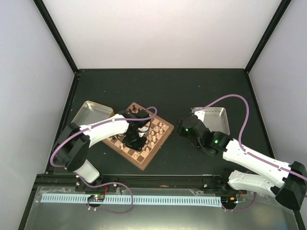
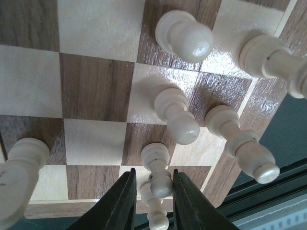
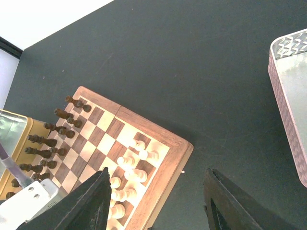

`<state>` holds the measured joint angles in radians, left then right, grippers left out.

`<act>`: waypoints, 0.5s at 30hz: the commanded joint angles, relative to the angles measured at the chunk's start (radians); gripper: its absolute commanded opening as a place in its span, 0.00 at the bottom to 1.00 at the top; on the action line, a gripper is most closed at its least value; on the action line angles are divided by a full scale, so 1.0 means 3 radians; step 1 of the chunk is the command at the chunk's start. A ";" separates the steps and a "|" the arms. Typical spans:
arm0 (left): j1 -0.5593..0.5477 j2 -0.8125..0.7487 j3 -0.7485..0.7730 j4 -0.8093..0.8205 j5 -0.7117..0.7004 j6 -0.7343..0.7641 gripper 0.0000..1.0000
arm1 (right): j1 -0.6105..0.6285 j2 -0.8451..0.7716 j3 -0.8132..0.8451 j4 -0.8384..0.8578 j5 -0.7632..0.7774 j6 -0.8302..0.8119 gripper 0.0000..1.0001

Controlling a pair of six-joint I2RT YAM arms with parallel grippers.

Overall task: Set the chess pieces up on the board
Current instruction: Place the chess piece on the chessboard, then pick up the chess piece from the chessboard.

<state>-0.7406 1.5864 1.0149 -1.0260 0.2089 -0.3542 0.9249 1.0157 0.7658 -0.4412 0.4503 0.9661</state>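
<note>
**Placement of a cream pawn, left arm at work.** The board (image 2: 96, 86) lies cornerwise on the dark counter (image 1: 158, 91), left of centre, between a gold tray (image 1: 91, 114) at the far left and a pink tray (image 1: 216, 117) to the right. The left jaws are low over the board's near corner. They stand narrowly apart around a cream pawn (image 2: 160, 179), which is upright on its square. A sliver of gap shows on one side, so the pawn does not appear clamped. The right jaws hang wide apart over bare counter, right of the board, with nothing between them.

The step in hand is judged to be setting down one pawn of the cream rank. The next move calls for a straight, vertical withdrawal, because the neighbouring cream pieces (image 3: 128, 165) stand just beside the pawn and would topple at a sideways brush.

The dark pieces (image 3: 53, 139) line the board's far left edge in two rows. The cream group looks less complete.

**Materials.** The board is of varnished wood with visible grain and alternating pale and brown squares inside a plain brown rim. The chessmen are of turned wood, glossy, with round heads, ringed collars and flared bases. They are slender and top-heavy. Both trays are shallow, with raised walls.
</note>
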 commanded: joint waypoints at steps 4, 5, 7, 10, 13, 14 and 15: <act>0.0000 -0.0215 0.0269 -0.0218 -0.0229 0.0016 0.33 | -0.0015 -0.0026 0.0019 0.0049 0.0034 -0.0032 0.54; 0.0004 -0.0260 0.0279 -0.0232 -0.0243 0.0014 0.35 | -0.0015 -0.0030 0.0022 0.0053 0.0019 -0.0030 0.54; 0.0021 -0.0341 0.0288 -0.0258 -0.0290 0.0000 0.38 | -0.0015 -0.0019 0.0019 0.0062 0.0002 -0.0032 0.54; 0.0110 -0.0492 0.0222 -0.0214 -0.0470 -0.0073 0.41 | -0.0015 0.0003 0.0021 0.0072 -0.0031 -0.0028 0.53; 0.0256 -0.0632 0.0079 -0.0112 -0.0579 -0.0155 0.45 | -0.0015 0.0035 0.0019 0.0078 -0.0063 -0.0022 0.54; 0.0310 -0.0673 0.0030 -0.0067 -0.0578 -0.0164 0.46 | -0.0016 0.0045 0.0023 0.0085 -0.0076 -0.0020 0.54; 0.0363 -0.0693 -0.0018 -0.0023 -0.0570 -0.0164 0.46 | -0.0016 0.0052 0.0024 0.0088 -0.0086 -0.0023 0.54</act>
<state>-0.6842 1.4220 1.0508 -1.0569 0.0914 -0.3752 0.9249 1.0210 0.7658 -0.4408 0.4263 0.9661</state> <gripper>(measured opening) 0.454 0.535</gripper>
